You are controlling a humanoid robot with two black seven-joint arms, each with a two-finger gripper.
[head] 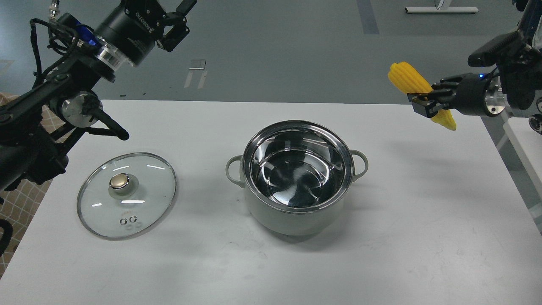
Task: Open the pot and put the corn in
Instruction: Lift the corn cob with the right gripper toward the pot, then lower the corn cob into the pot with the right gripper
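Observation:
The pale grey-green pot (pixel 271 216) stands open in the middle of the white table, its shiny steel inside empty. My right gripper (pixel 425 101) is shut on the yellow corn (pixel 406 78) and holds it in the air, up and to the right of the pot, with the thick end at upper left. My left gripper (pixel 180 17) is raised at the upper left, far from the pot, its fingers spread and empty; its tips are cut off by the top edge.
The glass lid (pixel 148 186) with a brass-coloured knob (pixel 119 181) lies flat on the table (pixel 423 237) left of the pot. A second white surface (pixel 527 135) is at the far right edge. Grey floor lies beyond the table.

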